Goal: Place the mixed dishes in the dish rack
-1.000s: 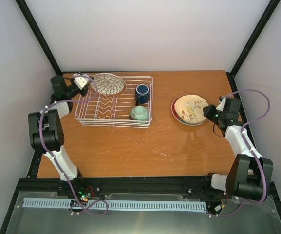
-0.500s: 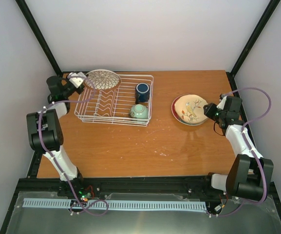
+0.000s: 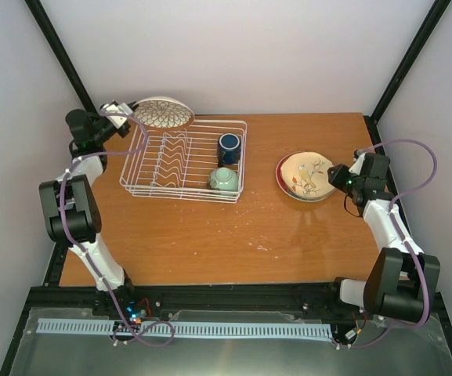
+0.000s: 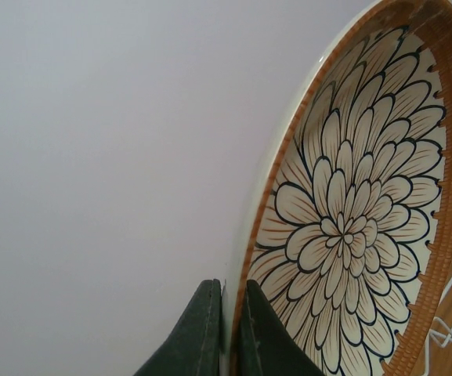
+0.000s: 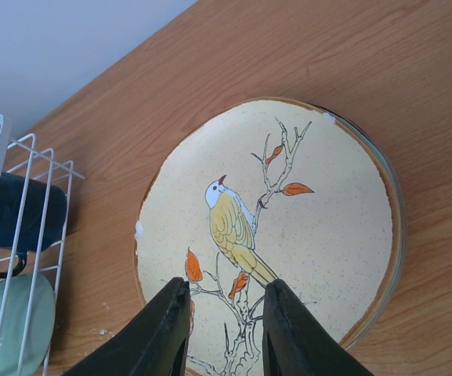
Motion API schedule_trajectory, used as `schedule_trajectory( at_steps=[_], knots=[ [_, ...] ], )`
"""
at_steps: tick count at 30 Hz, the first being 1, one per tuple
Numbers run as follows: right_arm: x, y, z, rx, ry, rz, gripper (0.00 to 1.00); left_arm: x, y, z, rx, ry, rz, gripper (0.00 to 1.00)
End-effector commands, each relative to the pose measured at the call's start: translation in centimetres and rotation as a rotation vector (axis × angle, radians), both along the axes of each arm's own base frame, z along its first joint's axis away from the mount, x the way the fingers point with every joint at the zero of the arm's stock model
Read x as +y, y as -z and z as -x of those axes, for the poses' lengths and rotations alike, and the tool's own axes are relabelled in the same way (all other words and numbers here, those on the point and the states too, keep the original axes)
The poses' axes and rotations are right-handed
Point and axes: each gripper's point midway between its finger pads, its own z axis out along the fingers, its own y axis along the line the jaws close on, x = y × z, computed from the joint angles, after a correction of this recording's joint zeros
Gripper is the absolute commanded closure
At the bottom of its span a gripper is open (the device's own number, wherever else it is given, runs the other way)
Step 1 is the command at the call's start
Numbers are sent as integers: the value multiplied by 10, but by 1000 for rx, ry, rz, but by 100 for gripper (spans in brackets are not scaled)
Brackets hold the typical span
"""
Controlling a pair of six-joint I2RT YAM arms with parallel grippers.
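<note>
- left gripper (image 4: 227, 286) fingers pinch the rim of the white petal-pattern bowl (image 4: 343, 235), which rises beyond their tips.
- right gripper (image 5: 224, 286) fingers stand slightly apart; the cream plate (image 5: 288, 227) lies just beneath and ahead of them.

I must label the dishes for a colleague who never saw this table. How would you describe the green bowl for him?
Find the white wire dish rack on the left half of the wooden table. The mint-green bowl sits in its near right corner, just in front of the dark blue mug. It is the only pale green piece there.
</note>
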Motion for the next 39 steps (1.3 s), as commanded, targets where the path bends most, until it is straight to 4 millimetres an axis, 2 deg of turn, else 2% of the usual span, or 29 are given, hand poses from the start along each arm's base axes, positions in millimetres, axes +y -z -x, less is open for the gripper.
schedule_trajectory(
  at_steps=[1, 10, 17, 33, 35, 39],
  knots=[
    [0, -13, -8, -38, -8, 7, 75, -10, -40, 3, -160, 60, -56, 99],
    [-3, -22, -10, -45, -3, 27, 75, -13, -7, -18, -142, 58, -84, 99],
    [-3, -19, -12, -37, 0, 18, 75, -12, 11, -25, -116, 54, -88, 100],
    [2, -8, -16, -30, -13, -22, 75, -17, 77, -1, 29, 41, -106, 99],
    [3, -7, -16, -33, -17, -30, 75, -17, 85, 2, 43, 38, -107, 98],
    [5, -4, -15, -27, -24, -31, 75, -16, 92, 4, 65, 31, -98, 89]
  ],
)
